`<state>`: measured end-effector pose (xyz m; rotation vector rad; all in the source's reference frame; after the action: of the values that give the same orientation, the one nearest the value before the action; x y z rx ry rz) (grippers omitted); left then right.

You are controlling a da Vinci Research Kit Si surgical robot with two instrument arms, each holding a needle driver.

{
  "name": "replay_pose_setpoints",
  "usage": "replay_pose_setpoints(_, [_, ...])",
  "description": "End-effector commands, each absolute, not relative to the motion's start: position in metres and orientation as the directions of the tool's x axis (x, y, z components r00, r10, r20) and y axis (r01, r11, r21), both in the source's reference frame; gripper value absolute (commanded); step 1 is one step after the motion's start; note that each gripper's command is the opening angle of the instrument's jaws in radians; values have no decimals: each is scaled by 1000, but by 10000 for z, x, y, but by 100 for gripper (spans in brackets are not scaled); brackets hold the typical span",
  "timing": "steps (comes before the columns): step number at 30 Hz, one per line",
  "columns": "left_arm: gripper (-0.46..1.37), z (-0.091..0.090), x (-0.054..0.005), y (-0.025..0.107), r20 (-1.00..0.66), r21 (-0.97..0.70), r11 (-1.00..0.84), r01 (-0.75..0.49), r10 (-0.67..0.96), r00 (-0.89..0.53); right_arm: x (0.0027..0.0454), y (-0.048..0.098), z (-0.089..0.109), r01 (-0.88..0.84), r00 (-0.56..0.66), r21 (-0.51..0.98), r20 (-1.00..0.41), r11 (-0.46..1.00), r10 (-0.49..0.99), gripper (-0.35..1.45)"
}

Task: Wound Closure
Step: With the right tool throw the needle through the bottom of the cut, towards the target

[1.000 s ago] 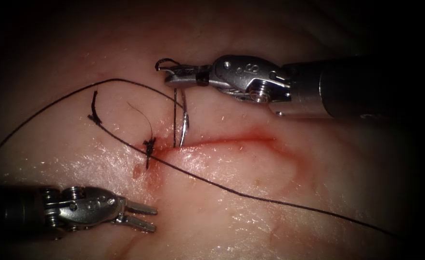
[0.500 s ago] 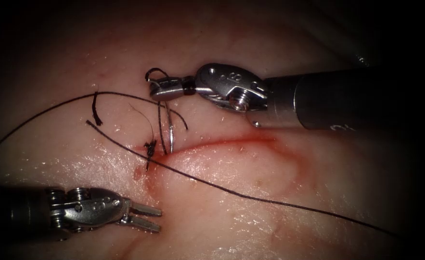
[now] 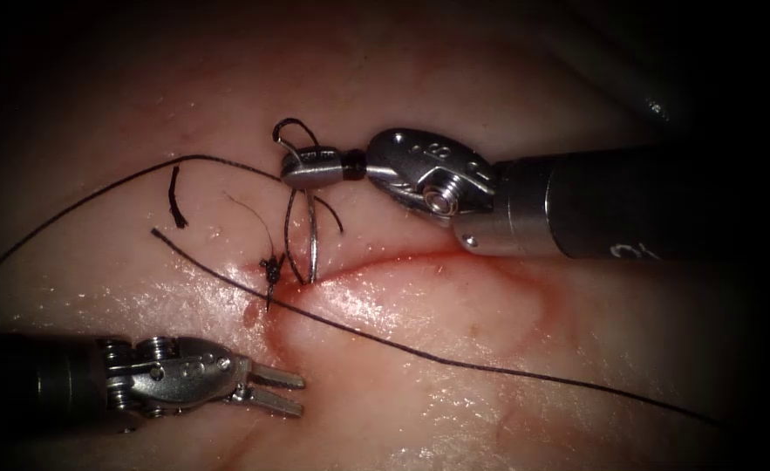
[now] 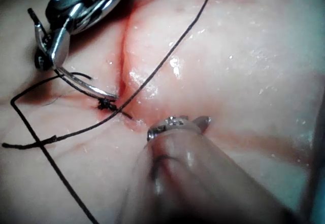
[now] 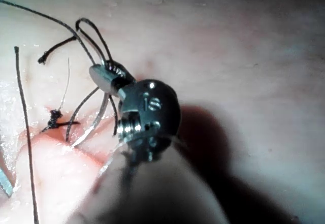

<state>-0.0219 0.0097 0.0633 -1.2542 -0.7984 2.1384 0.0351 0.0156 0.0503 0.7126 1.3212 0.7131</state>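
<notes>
Glistening pink tissue (image 3: 419,305) lies beneath us: our right tool (image 3: 302,167) clamps the curved steel needle (image 3: 312,235) near its tail, tip at the cut's left end; our left tool (image 3: 278,390) gapes slightly, empty.

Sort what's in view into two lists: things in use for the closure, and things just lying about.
In use:
right end effector, shut on the needle near its thread end, tip at the cut in the tissue
thread
left end effector, open, holding nothing

Lying about:
knot left of the cut
cut end of thread
red fluid
</notes>
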Motion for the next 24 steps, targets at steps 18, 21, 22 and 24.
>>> replay_pose_setpoints(18, [12, 641, -216, 105, -578, -718, -681, -141, 697, -424, 358, 132, 490, -42, 56, 893, -446, 449, 893, -35])
replay_pose_setpoints(21, [15, 641, -214, 105, -579, -719, -682, -138, 696, -424, 357, 126, 485, -49, 66, 902, -425, 428, 903, -35])
replay_pose_setpoints(22, [15, 641, -213, 105, -579, -719, -682, -138, 696, -424, 357, 123, 484, -49, 66, 905, -419, 423, 905, -35])
replay_pose_setpoints(24, [17, 641, -212, 106, -579, -719, -681, -137, 696, -424, 358, 118, 480, -51, 72, 912, -404, 408, 912, -35])
